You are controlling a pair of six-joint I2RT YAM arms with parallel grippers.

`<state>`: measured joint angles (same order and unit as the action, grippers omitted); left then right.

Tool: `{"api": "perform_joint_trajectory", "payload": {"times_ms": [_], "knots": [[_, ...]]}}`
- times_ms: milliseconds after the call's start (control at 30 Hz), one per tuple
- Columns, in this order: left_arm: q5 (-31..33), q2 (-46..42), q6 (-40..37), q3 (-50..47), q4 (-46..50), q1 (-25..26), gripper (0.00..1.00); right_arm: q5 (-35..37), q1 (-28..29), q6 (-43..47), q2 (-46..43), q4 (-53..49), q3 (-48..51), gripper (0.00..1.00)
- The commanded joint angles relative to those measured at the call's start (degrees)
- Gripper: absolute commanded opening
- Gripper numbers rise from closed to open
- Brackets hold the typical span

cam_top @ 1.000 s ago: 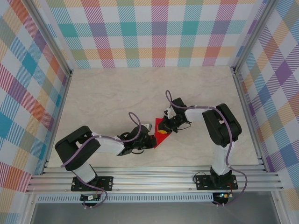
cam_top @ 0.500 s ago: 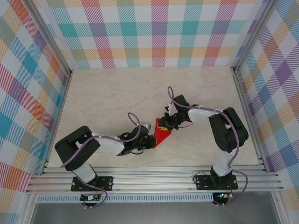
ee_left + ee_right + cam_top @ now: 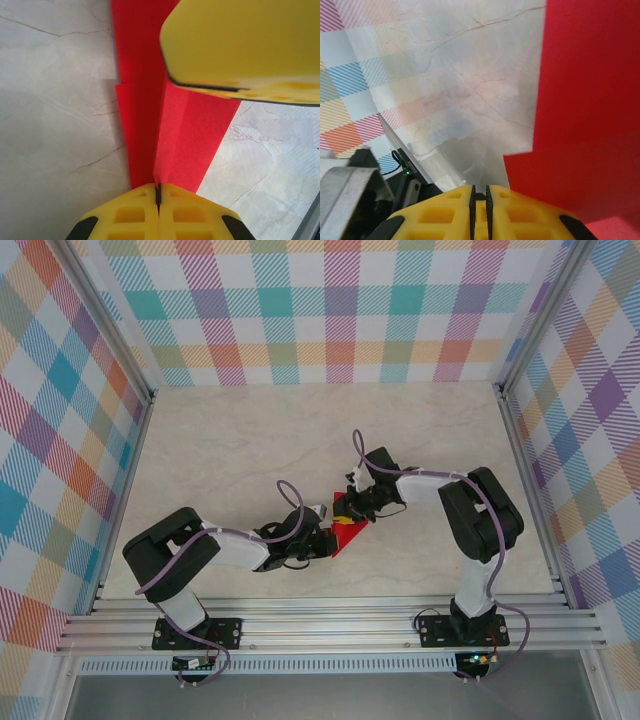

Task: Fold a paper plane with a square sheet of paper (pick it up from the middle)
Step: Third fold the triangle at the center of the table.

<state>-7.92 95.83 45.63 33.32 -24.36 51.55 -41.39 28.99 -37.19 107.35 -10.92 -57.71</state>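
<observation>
Red paper (image 3: 347, 533), folded narrow with layered flaps, lies mid-table (image 3: 250, 440), with the left gripper (image 3: 157, 192) clamped shut on its centre crease. The right gripper (image 3: 480, 192) hovers just above its far end, jaws almost together. Folding looks mostly done, with perhaps only final creasing and release left.

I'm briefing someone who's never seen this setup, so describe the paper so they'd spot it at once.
On the pale marble table inside the plaid walls, look near the front middle. The paper lies there, where the left hand and right hand meet. It is solid red and folded with a crease, unlike the yellow fingers around it.
</observation>
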Motion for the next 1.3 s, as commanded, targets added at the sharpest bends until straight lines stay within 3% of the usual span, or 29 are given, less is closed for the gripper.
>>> {"api": "perform_joint_trajectory", "payload": {"times_ms": [0,300,500,800,1067,1167,1267], "knots": [[-0.8,2.3,0.0,-0.8,4.1,-0.1,0.00,1.2,0.2,1.0,1.5,-0.6,-0.4,0.16],[-0.9,1.6,-0.4,-1.0,4.9,-0.1,0.00,5.4,-0.2,2.6,5.2,-2.5,-1.8,0.14],[-0.8,-0.7,-0.8,-1.2,6.2,0.0,0.07,7.4,-0.2,3.5,6.6,-3.2,-0.9,0.13],[-3.5,-1.7,-1.2,-1.4,6.1,0.7,0.09,8.3,-0.2,4.0,6.4,-3.7,-0.4,0.13],[-2.0,-5.1,-0.6,-3.5,6.9,0.9,0.17,8.8,-0.2,4.2,6.7,-4.1,-0.6,0.12],[-2.0,-5.7,-1.1,-3.6,7.3,0.9,0.14,8.7,-0.2,4.2,6.8,-4.2,-0.7,0.12],[-2.1,-5.1,-1.3,-3.4,7.2,1.0,0.06,8.7,-0.1,4.2,6.9,-4.2,-0.7,0.12]]}}
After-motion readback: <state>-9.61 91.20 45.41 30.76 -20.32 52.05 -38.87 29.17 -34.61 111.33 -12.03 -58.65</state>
